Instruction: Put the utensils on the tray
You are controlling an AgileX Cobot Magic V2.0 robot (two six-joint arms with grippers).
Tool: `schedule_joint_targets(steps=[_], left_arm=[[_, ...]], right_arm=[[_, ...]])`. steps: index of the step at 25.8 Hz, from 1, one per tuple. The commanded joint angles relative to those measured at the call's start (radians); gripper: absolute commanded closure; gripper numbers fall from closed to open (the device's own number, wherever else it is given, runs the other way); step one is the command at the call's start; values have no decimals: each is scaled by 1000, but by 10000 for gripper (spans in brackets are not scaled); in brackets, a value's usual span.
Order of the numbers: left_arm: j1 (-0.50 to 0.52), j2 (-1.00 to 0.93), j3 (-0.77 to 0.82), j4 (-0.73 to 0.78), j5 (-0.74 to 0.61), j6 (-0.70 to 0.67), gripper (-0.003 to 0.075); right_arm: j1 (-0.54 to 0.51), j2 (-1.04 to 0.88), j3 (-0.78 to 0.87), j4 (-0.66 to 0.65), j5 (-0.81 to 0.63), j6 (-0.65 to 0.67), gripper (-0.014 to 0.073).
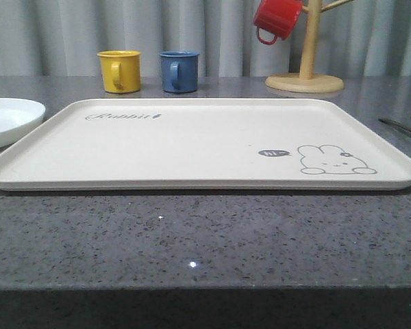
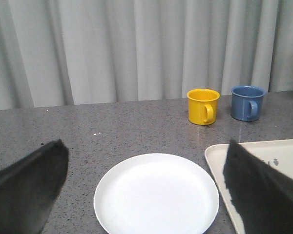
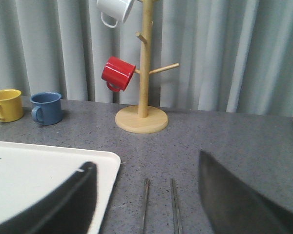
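The large cream rectangular tray (image 1: 192, 144) with a raised rim, a "Rabbit" script and a line-drawn rabbit is seen lying flat on the dark speckled stone bench (image 1: 205, 240), with nothing resting on it. The shallow round white plate (image 2: 156, 194) is set on the bench just beside the tray's left end, apart from it. In the left wrist view, the left claw (image 2: 146, 195) is held wide apart above the plate, nothing gripped between its dark fingers (image 2: 27, 187).

The pair of long flat metal chopsticks (image 3: 160, 207) is laid on the bench just beside the tray's right end. The right claw (image 3: 146, 200) is spread wide over them, empty.

A yellow mug (image 1: 119, 70) and a blue mug (image 1: 179, 70) are stood behind the tray. A red mug (image 1: 277, 18) is hung on a wooden mug tree (image 1: 305, 65).
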Motion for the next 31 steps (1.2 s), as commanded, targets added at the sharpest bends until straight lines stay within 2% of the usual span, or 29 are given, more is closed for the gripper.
schedule_joint_targets(steps=[1, 6, 9, 11, 14, 18, 21, 26, 31], left_arm=[[-2, 13, -35, -10, -79, -7, 50], [-2, 38, -37, -15, -104, -7, 116], [-12, 124, -82, -37, -96, -7, 132], [-40, 212, -147, -27, -26, 21, 141], [-121, 379, -279, -27, 185, 130, 162], [-205, 613, -442, 33, 449, 148, 199], [-232, 800, -551, 101, 620, 148, 230], [-233, 1045, -667, 122, 694, 148, 283], [-233, 1175, -717, 127, 744, 148, 348]], right_arm=[[-3, 18, -35, 1, -66, -5, -65], [-3, 18, -35, 1, -66, -5, -59], [-3, 18, -35, 1, -66, -5, -59], [-3, 18, -35, 1, -66, -5, -59], [-3, 18, -35, 1, -66, -5, -59], [-3, 18, -35, 1, -66, -5, -59], [-3, 18, -35, 1, -66, -5, -59], [-3, 18, -35, 1, -66, -5, -59], [-3, 18, -35, 1, -66, -5, -59]])
